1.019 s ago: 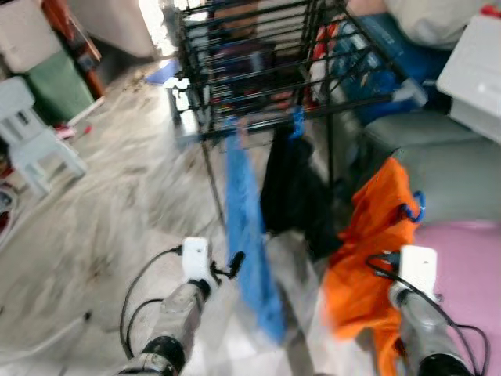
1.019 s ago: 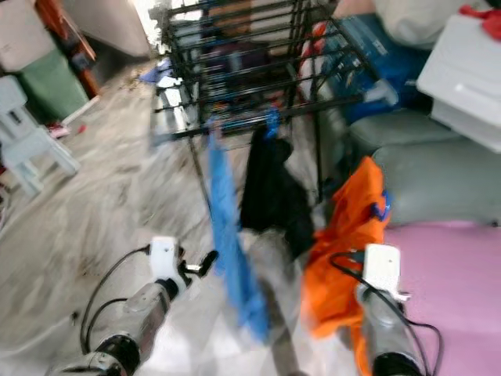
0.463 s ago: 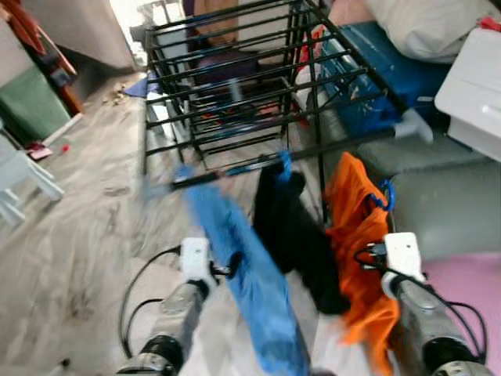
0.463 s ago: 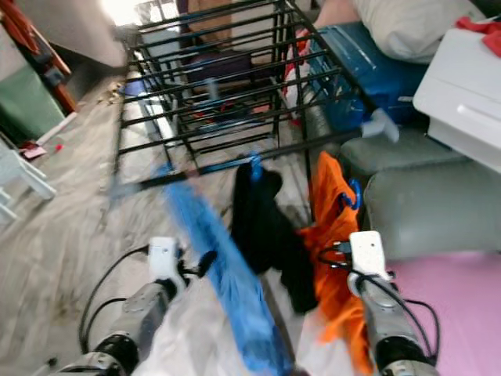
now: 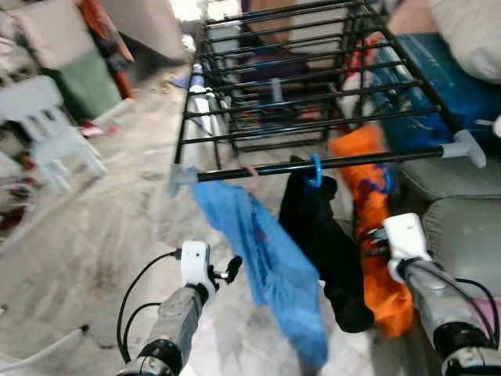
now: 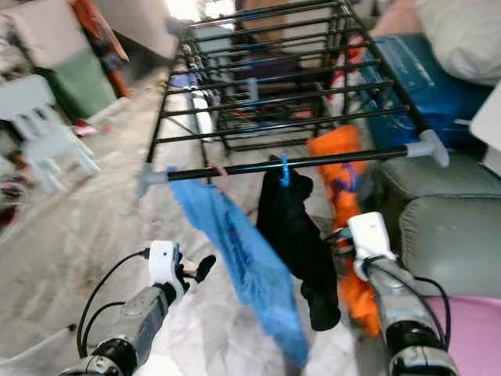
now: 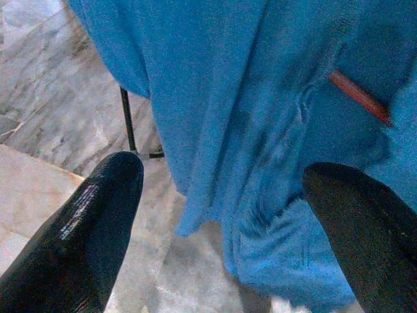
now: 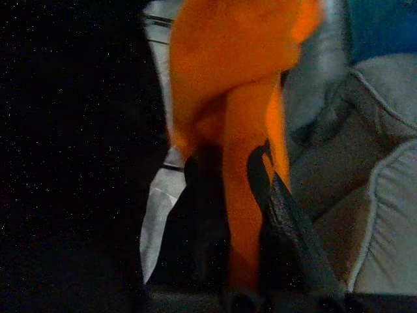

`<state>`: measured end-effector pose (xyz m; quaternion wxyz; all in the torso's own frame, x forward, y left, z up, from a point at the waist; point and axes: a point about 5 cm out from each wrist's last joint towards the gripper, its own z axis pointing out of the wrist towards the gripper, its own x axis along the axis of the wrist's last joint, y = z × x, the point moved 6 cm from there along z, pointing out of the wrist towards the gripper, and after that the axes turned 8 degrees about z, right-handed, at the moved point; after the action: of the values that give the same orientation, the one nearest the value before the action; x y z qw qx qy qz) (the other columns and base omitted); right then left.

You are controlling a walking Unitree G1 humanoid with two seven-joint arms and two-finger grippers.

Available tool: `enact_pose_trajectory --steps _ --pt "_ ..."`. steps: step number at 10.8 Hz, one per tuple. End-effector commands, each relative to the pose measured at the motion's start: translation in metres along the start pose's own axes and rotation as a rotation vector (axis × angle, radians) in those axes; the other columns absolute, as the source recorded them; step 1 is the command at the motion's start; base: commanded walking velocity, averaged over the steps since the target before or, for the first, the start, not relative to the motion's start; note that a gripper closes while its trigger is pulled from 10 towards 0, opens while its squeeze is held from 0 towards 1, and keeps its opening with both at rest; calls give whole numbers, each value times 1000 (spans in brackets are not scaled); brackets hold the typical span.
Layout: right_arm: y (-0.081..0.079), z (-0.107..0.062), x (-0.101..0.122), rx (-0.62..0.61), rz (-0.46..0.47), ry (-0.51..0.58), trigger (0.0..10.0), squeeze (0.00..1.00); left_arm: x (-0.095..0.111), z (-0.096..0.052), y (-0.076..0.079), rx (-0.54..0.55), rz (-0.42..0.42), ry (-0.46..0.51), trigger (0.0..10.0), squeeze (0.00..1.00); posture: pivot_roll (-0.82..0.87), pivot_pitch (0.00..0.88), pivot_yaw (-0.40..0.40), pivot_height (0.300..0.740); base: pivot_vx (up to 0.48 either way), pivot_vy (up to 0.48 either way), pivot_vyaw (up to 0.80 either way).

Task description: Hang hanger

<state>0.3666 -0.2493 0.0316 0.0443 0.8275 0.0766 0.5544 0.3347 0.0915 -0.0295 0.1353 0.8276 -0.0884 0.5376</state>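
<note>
Head views: a black drying rack point(image 5: 313, 86) whose front rail carries a blue garment point(image 5: 266, 266) and a black garment point(image 5: 325, 251) on a blue hanger hook point(image 5: 315, 172). The right gripper point(image 8: 238, 195) lifts an orange garment point(image 5: 376, 235) near the rail's right end; its hanger is mostly hidden.

Left wrist view: the left gripper point(image 7: 221, 222) is spread, empty, before blue cloth.

Right wrist view: fingers pinch orange fabric. Hooking comes next.

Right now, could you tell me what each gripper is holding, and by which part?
The right gripper is shut on the orange garment, pinching a narrow hanging fold of it. The left gripper is open and holds nothing; the blue garment hangs before it.
</note>
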Motion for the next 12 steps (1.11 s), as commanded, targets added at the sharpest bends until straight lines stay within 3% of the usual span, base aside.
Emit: enact_pose_trajectory --steps 1,4,7,12 --pt "-5 2 28 20 -18 91 10000 0 0 0 -3 6 16 -7 10000 0 -139 0 150 740 0 0 0" --pt "-2 1 30 -17 -30 100 10000 0 -1 -1 -6 8 29 -15 10000 0 -135 0 152 740 0 0 0" --pt "8 -8 16 -125 36 106 10000 0 0 0 -5 8 35 -17 10000 0 -139 0 157 740 0 0 0" --pt "41 -12 50 -222 21 194 10000 0 -2 0 1 -13 30 -24 10000 0 -142 0 151 740 0 0 0"
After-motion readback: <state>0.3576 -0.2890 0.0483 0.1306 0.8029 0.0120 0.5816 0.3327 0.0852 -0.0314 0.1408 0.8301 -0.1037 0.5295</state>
